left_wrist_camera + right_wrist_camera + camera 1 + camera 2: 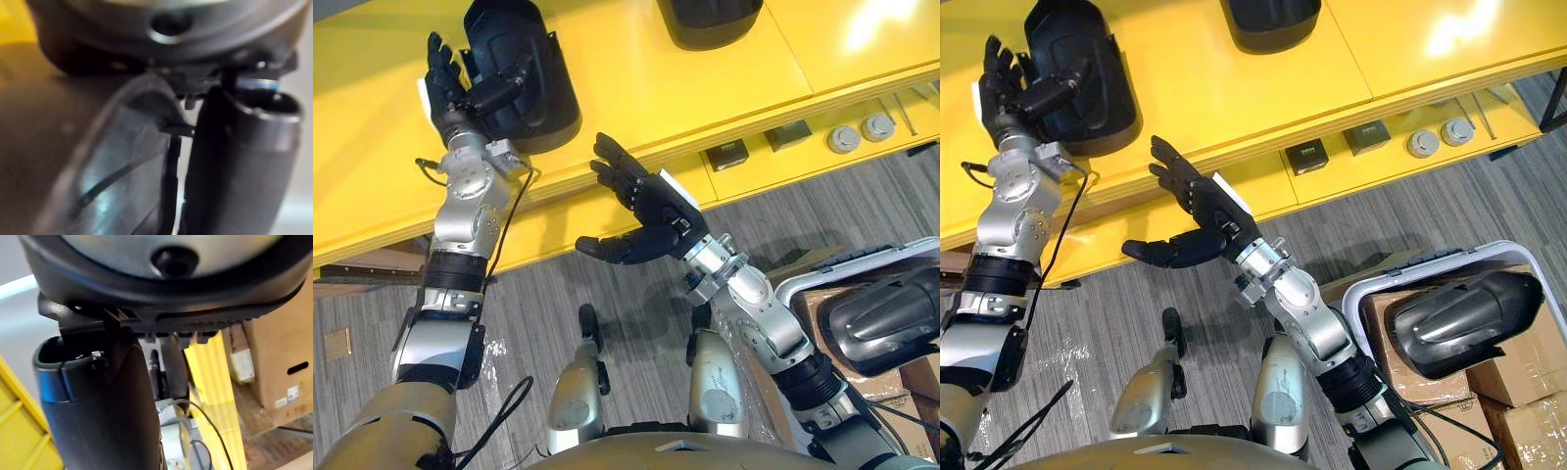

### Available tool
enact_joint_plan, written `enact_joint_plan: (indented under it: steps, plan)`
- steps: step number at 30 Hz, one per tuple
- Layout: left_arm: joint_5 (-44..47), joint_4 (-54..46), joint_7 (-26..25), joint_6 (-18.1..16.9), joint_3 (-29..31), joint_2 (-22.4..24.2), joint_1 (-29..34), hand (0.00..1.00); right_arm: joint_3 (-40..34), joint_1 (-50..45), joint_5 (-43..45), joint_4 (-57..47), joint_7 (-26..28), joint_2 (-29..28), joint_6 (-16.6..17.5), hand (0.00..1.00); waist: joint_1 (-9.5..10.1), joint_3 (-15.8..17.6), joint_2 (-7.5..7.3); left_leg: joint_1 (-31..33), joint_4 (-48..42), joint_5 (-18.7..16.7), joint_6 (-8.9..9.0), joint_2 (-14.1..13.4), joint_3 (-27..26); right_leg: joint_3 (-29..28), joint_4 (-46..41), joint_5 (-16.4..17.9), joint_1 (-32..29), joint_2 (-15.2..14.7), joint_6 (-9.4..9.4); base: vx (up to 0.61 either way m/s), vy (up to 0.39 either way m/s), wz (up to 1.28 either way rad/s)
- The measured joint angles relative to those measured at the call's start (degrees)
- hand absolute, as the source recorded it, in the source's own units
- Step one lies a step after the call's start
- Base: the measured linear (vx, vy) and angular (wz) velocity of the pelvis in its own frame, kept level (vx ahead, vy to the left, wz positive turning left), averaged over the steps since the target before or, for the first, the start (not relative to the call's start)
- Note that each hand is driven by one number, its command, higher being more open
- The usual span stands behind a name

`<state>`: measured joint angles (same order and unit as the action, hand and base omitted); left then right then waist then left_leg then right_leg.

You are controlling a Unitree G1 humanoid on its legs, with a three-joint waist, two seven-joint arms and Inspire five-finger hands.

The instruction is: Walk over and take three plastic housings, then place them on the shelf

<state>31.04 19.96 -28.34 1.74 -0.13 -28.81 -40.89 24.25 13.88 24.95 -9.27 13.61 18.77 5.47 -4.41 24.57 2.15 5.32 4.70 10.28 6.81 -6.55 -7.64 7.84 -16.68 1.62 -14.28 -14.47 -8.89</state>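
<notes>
Plastic housing (524,69) – black, domed – is lying on the top of the yellow shelf (656,98), near its front edge. The left hand (445,88) is reaching up beside it: the fingers (438,57) are standing straight and spread along the housing's left side, while the thumb (499,90) is lying across its dark surface; the hand is not clasping it. A second black housing (710,22) is sitting further along the same shelf top, well apart from the first. A third housing (1459,318) is resting in a white bin (786,287) at the robot's right, with cardboard boxes (1518,411) under and beside it. The right hand (656,211) is hovering in front of the shelf's lower tier – fingers splayed wide, thumb stretched out, holding nothing. On that lower tier, two small dark boxes (726,154) and two round grey parts (843,139) are lying in a row. Grey striped floor (568,274) is showing beneath both arms.
</notes>
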Motion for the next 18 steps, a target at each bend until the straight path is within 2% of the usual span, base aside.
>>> enact_joint_plan:
  steps: [6,10,14,18]
  plan:
    - [-3.04,-6.69,-0.27,2.12,5.72,-3.12,1.22,1.0,-0.49,-2.01,-2.16,-0.16,-1.91,-0.18,1.16,1.0,-0.15,-0.11,0.08,-3.94,0.02,-0.82,0.13,0.0,0.07,1.21,2.14,-0.22,5.47,0.03,-0.21,0.05,-0.014,0.02]
    - [-4.92,-9.37,1.07,2.04,8.16,-5.54,1.34,1.0,-1.08,-2.02,-2.06,-0.32,-2.23,-1.02,4.4,1.0,0.23,-4.73,1.19,-5.05,0.04,-1.66,0.1,0.01,0.0,1.7,4.43,-0.54,7.71,0.06,-0.57,0.04,0.006,0.0]
    - [-2.98,-9.89,7.79,-0.82,8.92,-5.95,5.0,1.0,-2.72,-3.67,-1.53,-0.59,-1.83,-1.22,9.12,1.0,1.07,-11.97,2.61,-8.23,0.06,-3.43,0.32,-0.06,-0.14,2.8,9.17,-1.46,13.31,0.33,-1.02,0.07,0.011,0.0]
    - [-0.74,-12.29,10.94,-2.11,9.24,-6.05,5.44,1.0,-3.51,-4.14,-1.59,-0.58,-1.74,-1.23,10.07,1.0,1.4,-13.02,2.73,-9.34,0.08,-3.68,0.44,-0.13,-0.07,3.33,11.74,-2.55,15.71,0.58,-1.05,0.01,0.002,0.01]
